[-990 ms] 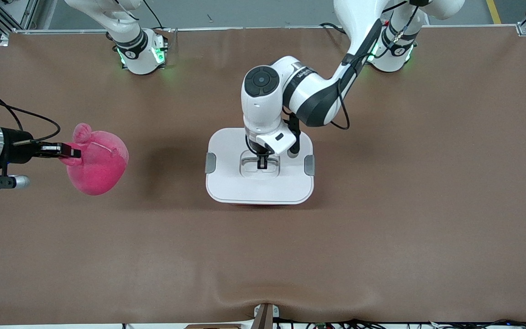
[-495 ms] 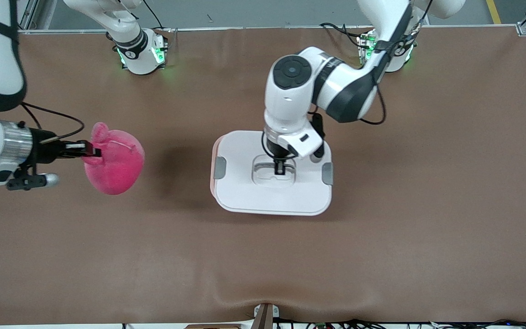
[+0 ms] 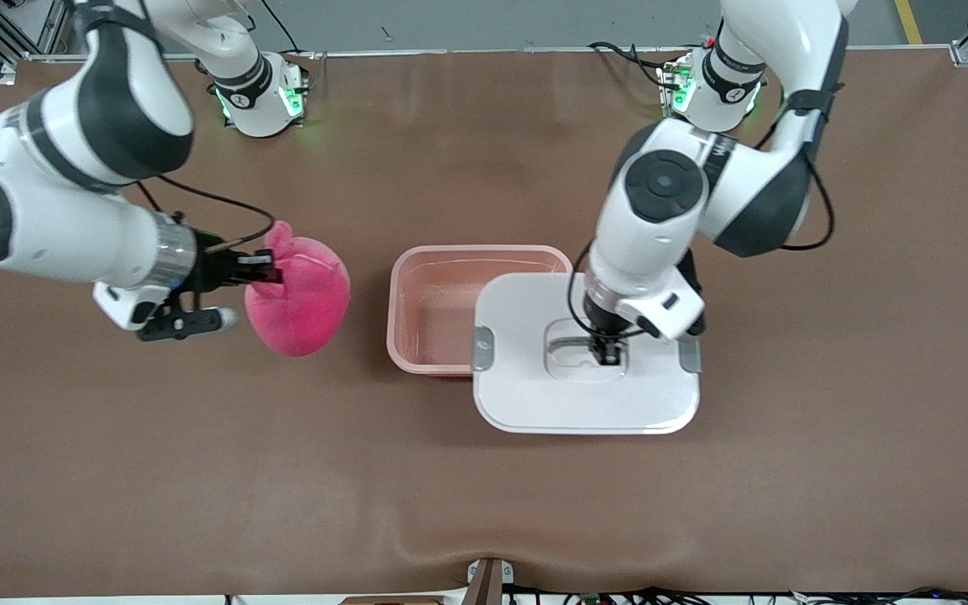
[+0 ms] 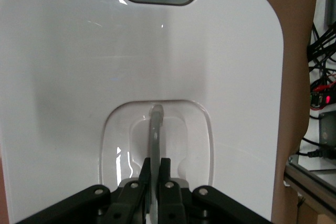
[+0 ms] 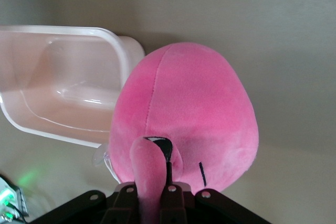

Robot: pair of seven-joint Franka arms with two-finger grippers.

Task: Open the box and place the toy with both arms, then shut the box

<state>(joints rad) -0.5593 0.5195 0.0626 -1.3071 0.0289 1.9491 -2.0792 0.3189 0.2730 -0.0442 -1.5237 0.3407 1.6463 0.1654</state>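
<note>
We are seeing the left gripper pinching the glossy white lid's handle; right gripper is clamping the fuzzy pink toy beside the translucent tub.

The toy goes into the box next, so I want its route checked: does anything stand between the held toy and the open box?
Mostly no. The right gripper holds the toy beside the box. The lid, held by the left gripper, covers only the box's part toward the left arm's end.
</note>
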